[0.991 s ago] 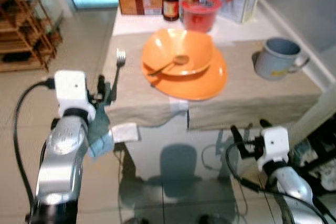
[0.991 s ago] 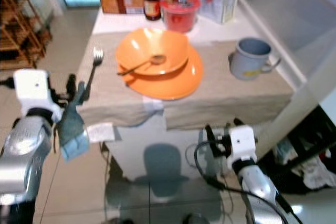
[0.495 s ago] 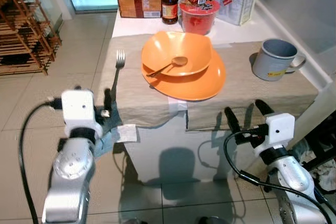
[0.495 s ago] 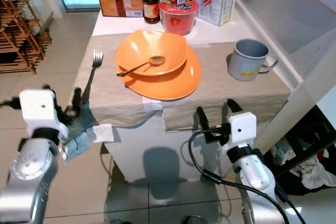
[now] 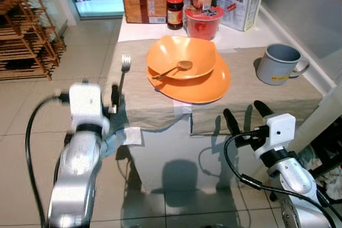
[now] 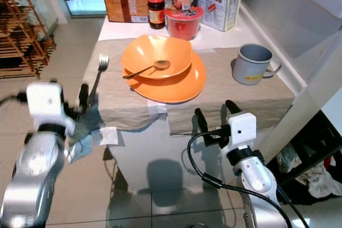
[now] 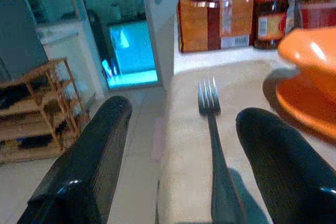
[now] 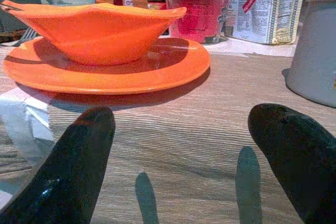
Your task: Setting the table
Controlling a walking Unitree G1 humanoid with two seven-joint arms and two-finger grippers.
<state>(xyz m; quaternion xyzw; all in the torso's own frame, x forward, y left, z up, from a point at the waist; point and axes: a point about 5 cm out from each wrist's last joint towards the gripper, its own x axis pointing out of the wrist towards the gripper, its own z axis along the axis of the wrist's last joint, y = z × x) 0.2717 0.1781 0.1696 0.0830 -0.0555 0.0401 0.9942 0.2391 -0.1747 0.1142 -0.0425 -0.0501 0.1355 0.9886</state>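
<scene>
Big table [image 5: 267,97] with a tan cloth. On it, an orange plate [image 5: 208,86] with an orange bowl [image 5: 181,57] and a spoon [image 5: 173,69] inside. Grey mug [image 5: 279,63] off to the right. Fork [image 5: 122,73] flat on the cloth, just left of the plate, prongs pointing away, handle running back to the table edge.

Left gripper [image 7: 173,161] spread wide, right behind the handle, lined up along the fork's length. Nearest arm for the fork, surely. Right gripper [image 8: 181,161] also spread wide, holding nothing, at the near edge facing the plate.
</scene>
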